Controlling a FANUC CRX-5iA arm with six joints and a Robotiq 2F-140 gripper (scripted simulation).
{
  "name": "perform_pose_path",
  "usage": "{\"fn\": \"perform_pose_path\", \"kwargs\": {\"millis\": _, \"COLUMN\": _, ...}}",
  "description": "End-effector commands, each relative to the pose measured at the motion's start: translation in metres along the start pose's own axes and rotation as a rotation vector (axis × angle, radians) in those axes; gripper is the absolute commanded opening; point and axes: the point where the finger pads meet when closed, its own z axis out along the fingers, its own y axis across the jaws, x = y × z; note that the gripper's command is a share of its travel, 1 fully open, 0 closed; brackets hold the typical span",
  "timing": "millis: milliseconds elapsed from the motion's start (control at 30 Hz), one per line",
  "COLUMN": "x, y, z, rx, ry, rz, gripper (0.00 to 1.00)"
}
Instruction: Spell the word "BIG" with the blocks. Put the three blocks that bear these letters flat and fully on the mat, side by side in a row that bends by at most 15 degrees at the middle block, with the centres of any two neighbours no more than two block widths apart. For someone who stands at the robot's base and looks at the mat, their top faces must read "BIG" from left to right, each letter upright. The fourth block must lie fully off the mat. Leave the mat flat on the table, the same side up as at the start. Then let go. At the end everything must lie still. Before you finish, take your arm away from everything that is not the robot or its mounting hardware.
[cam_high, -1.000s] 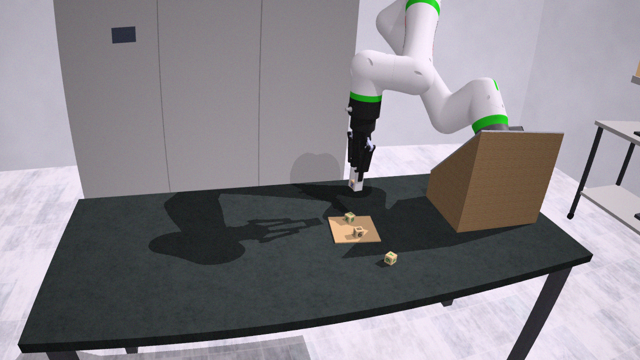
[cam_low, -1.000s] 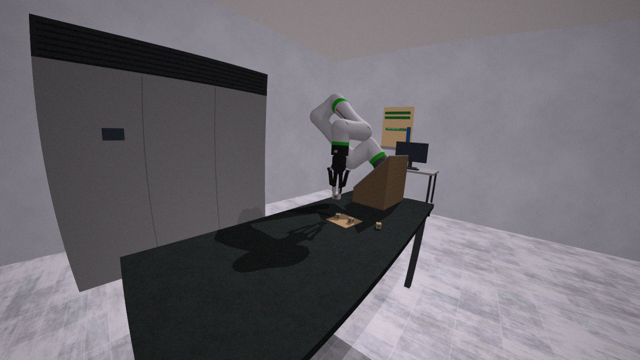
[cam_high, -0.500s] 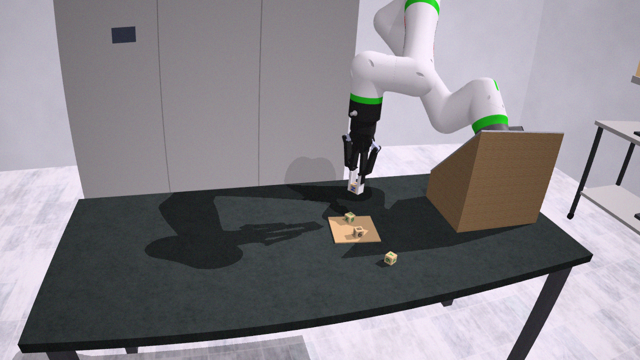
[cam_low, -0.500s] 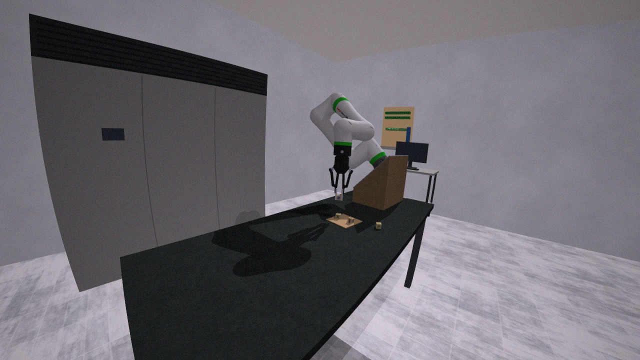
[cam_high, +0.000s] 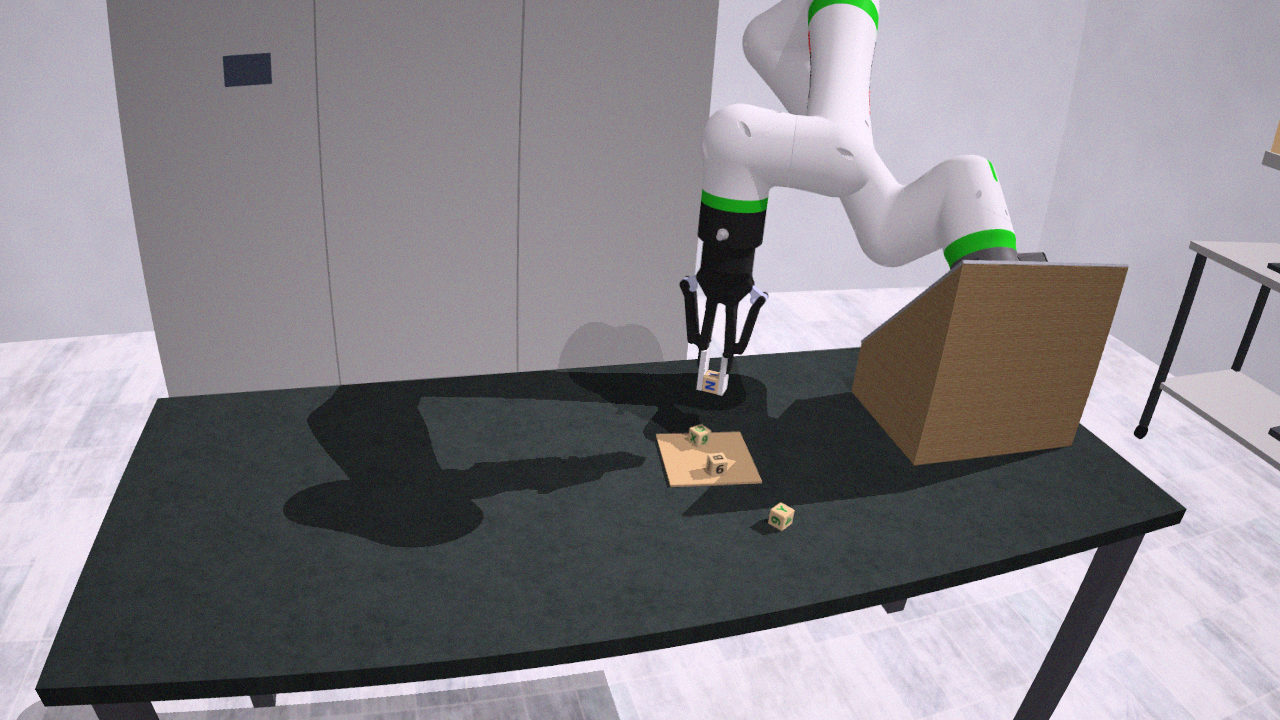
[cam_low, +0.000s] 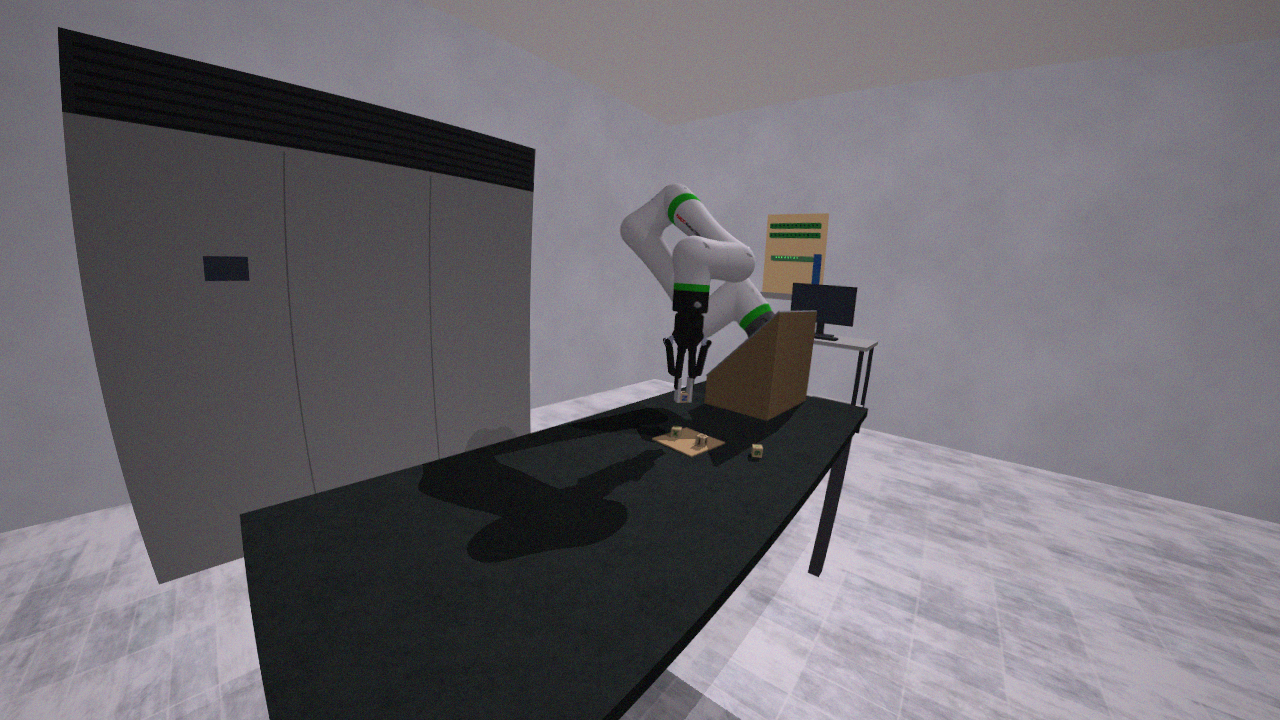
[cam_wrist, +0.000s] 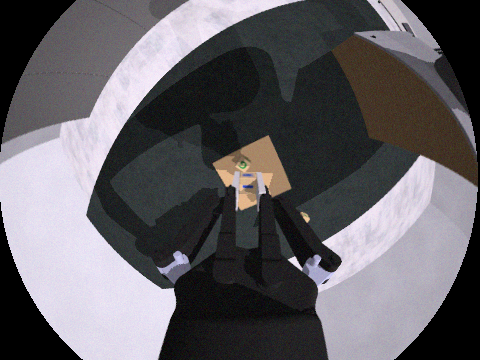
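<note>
My gripper (cam_high: 712, 380) is shut on a small wooden block with blue letters (cam_high: 711, 382) and holds it above the table, just behind the tan mat (cam_high: 705, 456). It also shows in the wrist view (cam_wrist: 248, 186), over the mat (cam_wrist: 250, 174). Two blocks lie on the mat: one with green letters (cam_high: 699, 435) at the far edge and one with black letters (cam_high: 717, 463) near the middle. A fourth block with green letters (cam_high: 781, 515) lies off the mat, on the table to its front right. In the exterior view my gripper (cam_low: 683, 391) hangs behind the mat (cam_low: 687, 441).
A large slanted brown box (cam_high: 984, 356) stands on the table right of the mat. A grey cabinet wall (cam_high: 411, 179) rises behind the table. A shelf cart (cam_high: 1226, 340) stands at the far right.
</note>
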Motion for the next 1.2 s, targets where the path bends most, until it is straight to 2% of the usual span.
{"fn": "perform_pose_path", "kwargs": {"millis": 0, "x": -0.007, "y": 0.003, "z": 0.0, "rx": -0.009, "ry": 0.001, "rz": -0.139, "gripper": 0.13}}
{"fn": "perform_pose_path", "kwargs": {"millis": 633, "x": -0.032, "y": 0.014, "z": 0.0, "rx": -0.008, "ry": 0.001, "rz": -0.616, "gripper": 0.13}}
{"fn": "perform_pose_path", "kwargs": {"millis": 1167, "x": -0.033, "y": 0.015, "z": 0.0, "rx": -0.008, "ry": 0.001, "rz": -0.635, "gripper": 0.13}}
